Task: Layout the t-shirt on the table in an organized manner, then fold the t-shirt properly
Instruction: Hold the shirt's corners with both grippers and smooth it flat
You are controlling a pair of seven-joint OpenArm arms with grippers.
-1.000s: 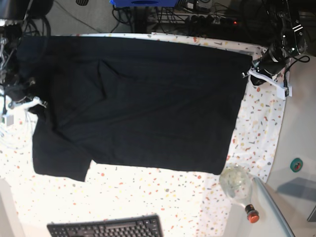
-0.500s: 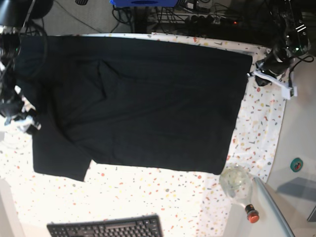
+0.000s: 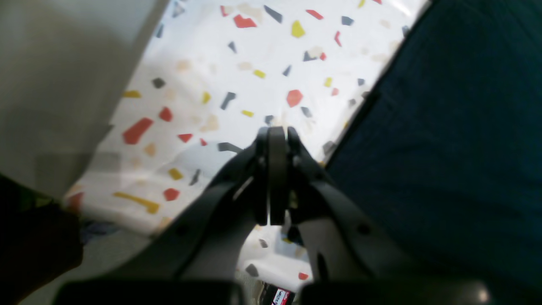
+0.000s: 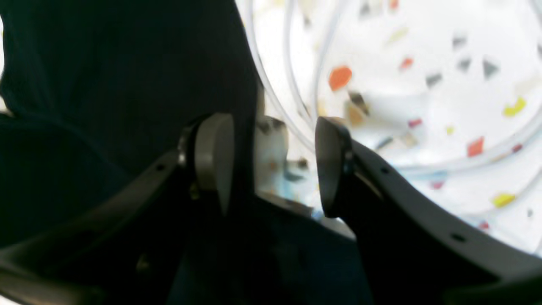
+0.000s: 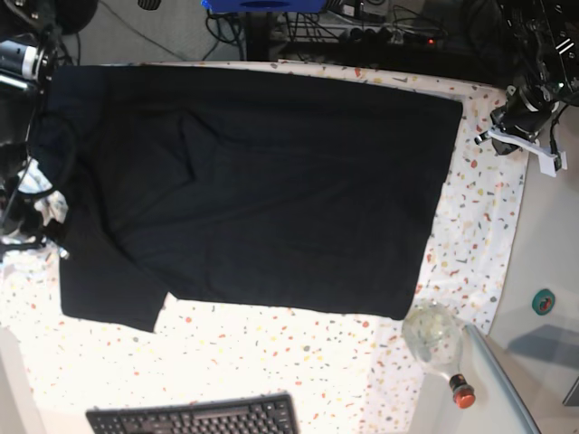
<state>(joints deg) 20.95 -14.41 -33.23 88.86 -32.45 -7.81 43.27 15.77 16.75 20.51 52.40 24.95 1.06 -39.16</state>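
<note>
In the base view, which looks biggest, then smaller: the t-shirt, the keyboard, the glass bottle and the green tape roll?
1. t-shirt
2. keyboard, partly cut off by the picture's edge
3. glass bottle
4. green tape roll

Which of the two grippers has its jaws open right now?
The right gripper: its jaws stand apart beside the plain black cloth t-shirt. The left gripper has jaws pressed together over the speckled white table.

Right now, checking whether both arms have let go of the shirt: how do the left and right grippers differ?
The left gripper is shut and empty; the right gripper is open. The left hangs over bare table beside the t-shirt; the right sits at the shirt's edge, cloth by one finger. Neither holds anything.
</note>
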